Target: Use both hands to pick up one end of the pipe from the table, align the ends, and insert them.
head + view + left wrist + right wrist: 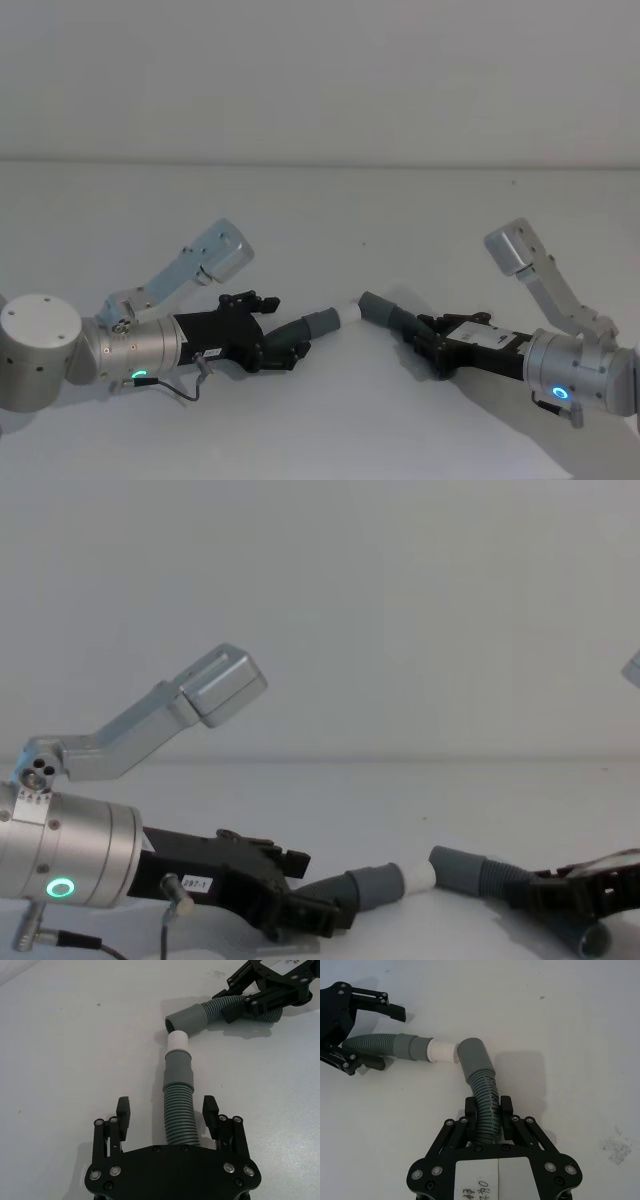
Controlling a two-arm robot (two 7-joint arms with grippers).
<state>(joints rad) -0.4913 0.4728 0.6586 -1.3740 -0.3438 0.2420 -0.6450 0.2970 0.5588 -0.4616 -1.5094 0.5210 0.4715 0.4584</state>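
Observation:
Two dark-grey corrugated pieces of the pipe meet at the middle of the white table (320,220). The left piece (179,1110) has a grey cuff (177,1067) with a white tip (178,1040). It lies between the fingers of my left gripper (167,1109), which is open with a gap on each side. My right gripper (488,1106) is shut on the ribbed part of the other piece (485,1092). That piece's plain socket cuff (474,1057) sits at an angle beside the white tip (442,1051), touching or nearly touching it; the tip is outside the socket.
The silver left arm (130,350) reaches in from the left and the right arm (580,375) from the right, both low over the table. The table's far edge (320,163) meets a plain wall.

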